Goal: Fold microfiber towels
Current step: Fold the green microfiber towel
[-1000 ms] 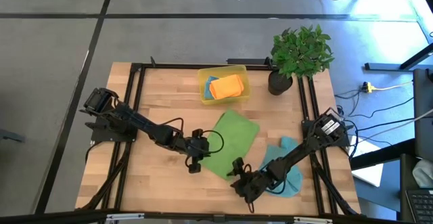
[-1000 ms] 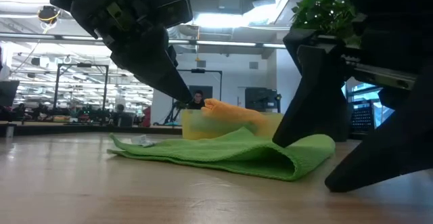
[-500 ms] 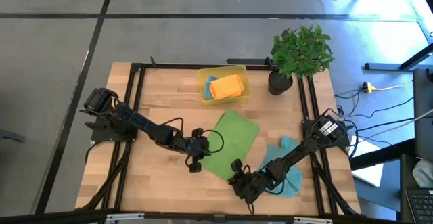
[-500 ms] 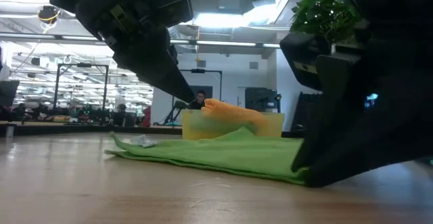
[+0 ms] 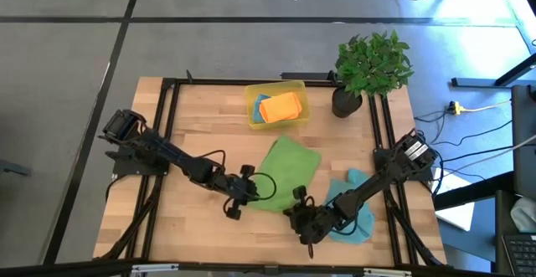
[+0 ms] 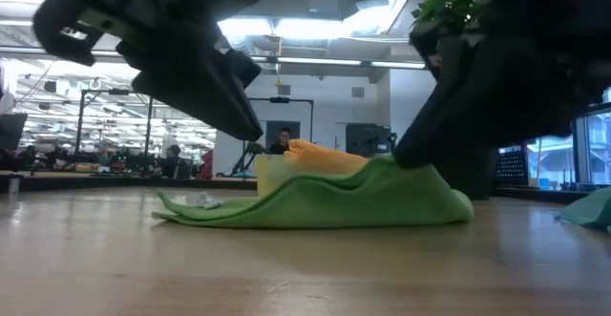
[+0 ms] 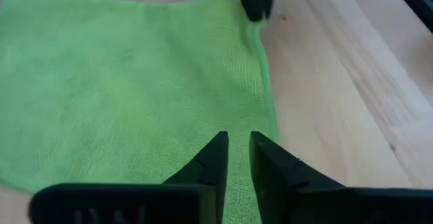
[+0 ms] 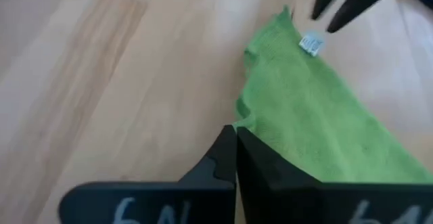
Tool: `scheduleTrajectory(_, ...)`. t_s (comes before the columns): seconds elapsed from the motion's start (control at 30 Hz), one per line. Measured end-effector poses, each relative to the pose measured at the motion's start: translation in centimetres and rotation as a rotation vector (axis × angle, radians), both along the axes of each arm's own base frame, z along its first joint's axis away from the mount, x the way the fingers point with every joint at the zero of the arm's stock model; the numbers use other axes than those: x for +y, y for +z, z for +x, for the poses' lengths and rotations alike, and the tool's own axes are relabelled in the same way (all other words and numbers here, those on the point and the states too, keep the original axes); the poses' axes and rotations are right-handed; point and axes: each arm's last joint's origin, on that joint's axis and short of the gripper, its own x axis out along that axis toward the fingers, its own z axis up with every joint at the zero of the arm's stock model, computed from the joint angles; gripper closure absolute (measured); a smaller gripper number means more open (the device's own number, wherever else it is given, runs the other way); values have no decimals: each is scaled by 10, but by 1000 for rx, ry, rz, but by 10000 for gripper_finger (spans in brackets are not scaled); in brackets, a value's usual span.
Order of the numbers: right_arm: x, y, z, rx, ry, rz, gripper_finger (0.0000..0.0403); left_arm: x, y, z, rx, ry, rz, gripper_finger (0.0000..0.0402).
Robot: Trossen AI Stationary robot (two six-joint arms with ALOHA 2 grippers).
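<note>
Green towel [image 5: 280, 175] spread mid-counter [image 5: 193, 110], near edge lifted. Right claw [image 5: 299, 207] clamped on its near corner, fingers together. Left claw [image 5: 243, 195] low over the opposite near corner, fingers slightly apart, grip uncertain. Teal towel [image 5: 356, 214] crumpled under the right arm; orange towel [image 5: 280, 106] in the yellow bin [image 5: 251, 103]. Risk: thin pinch slips, or uneven lift skews the fold.
</note>
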Motion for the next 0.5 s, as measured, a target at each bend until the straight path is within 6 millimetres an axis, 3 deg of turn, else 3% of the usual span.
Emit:
scheduleTrajectory(0.33,-6,20,-4,-70,-107,-4,401,-12,-4,-10,49,-44,81,240)
scheduleTrajectory(0.5,-10,29,-6,-109,-181,-13,402,-23,-8,-17,71,-38,84,206)
